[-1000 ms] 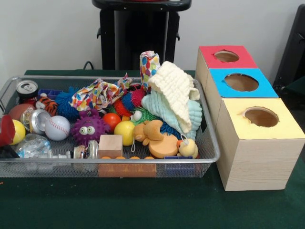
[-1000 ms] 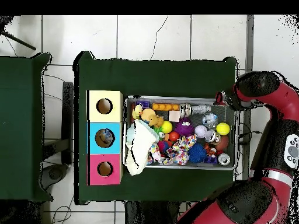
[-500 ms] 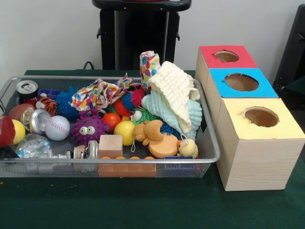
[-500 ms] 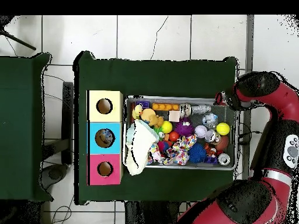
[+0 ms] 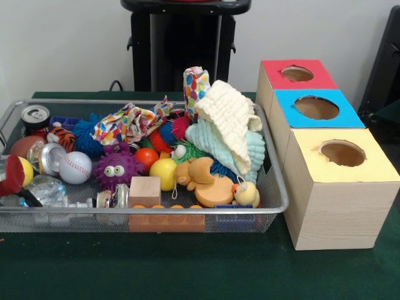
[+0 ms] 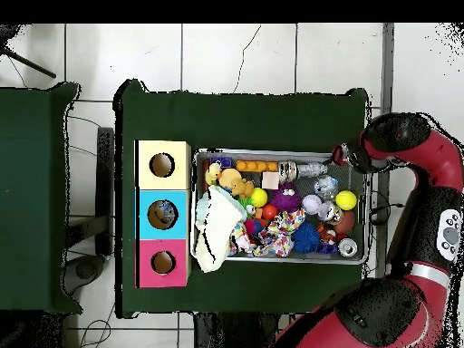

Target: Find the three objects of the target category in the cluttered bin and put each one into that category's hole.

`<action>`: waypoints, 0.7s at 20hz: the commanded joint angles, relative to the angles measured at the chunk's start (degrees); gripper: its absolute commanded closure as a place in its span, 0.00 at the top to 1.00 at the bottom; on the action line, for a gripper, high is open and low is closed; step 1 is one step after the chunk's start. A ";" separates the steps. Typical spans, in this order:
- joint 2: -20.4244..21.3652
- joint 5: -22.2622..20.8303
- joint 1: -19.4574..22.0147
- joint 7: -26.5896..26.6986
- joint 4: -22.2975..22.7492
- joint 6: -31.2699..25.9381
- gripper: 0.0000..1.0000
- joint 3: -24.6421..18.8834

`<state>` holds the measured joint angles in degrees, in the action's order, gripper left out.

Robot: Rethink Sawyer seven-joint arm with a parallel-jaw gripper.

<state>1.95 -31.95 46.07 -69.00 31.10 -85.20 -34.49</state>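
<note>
A wire mesh bin (image 5: 275, 187) holds a jumble of toys: a white baseball (image 5: 75, 167), a purple spiky ball with eyes (image 5: 115, 170), a yellow ball (image 5: 164, 173), a wooden block (image 5: 145, 190), cans (image 5: 35, 116) and cloths (image 5: 228, 122). Beside it stand three wooden boxes with round holes, topped red (image 5: 297, 74), blue (image 5: 316, 107) and yellow (image 5: 342, 153). My gripper (image 5: 24, 195) shows only at the bin's left end in the front view. In the overhead view, the gripper (image 6: 343, 155) hangs over the bin's upper right corner (image 6: 362, 156). Nothing visible is held.
In the overhead view the red arm (image 6: 426, 172) curves round the right side of the bin. A dark green cloth (image 5: 187, 269) covers the table. The boxes (image 6: 163, 213) stand left of the bin in the overhead view. A black pedestal (image 5: 181, 44) rises behind the bin.
The arm's end has edged inward over the bin's corner. In the front view its red part shifted slightly and a black tip now shows by the crumpled clear bottle.
</note>
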 commanded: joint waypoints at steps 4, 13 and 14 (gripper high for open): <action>-2.33 -1.71 0.28 21.08 1.41 -6.52 1.00 -0.59; -2.63 -1.09 1.13 23.16 3.32 -11.60 1.00 -0.23; -2.56 -0.94 1.22 22.84 3.79 -11.57 1.00 -0.18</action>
<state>0.58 -31.96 46.32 -68.99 30.84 -90.08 -34.48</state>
